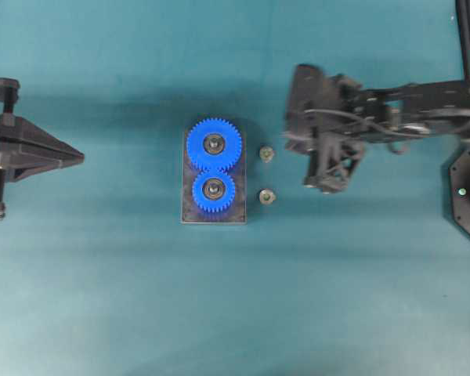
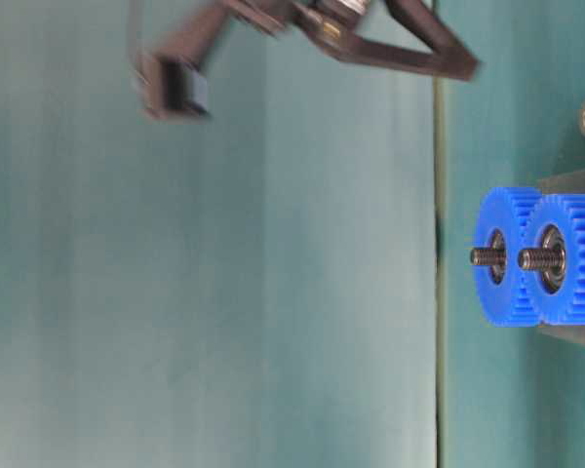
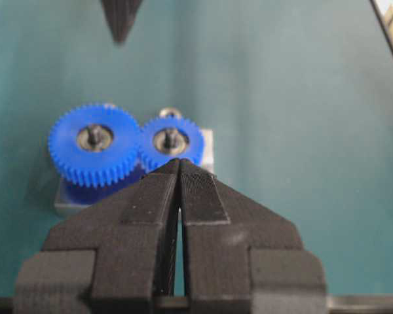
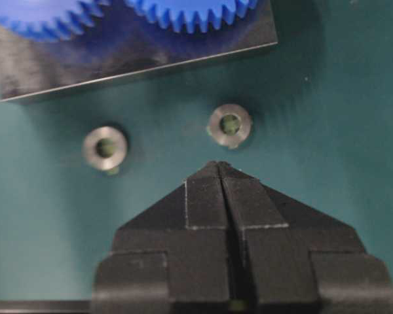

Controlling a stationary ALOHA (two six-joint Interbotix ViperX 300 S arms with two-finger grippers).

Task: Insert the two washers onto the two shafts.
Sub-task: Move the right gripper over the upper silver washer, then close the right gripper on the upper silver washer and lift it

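The right gripper (image 4: 221,171) is hovering over the teal worktop (image 1: 102,298) with its jaws pressed together and nothing between them. Just ahead of its tip one washer (image 4: 230,125) is lying flat; a second washer (image 4: 105,148) is lying off to its left. Beyond both, the grey base plate (image 4: 131,59) is carrying two meshed blue gears (image 1: 214,166), each around a threaded shaft (image 2: 538,259). Across the plate, the left gripper (image 3: 179,171) is also sitting closed and empty, pointing at the gears.
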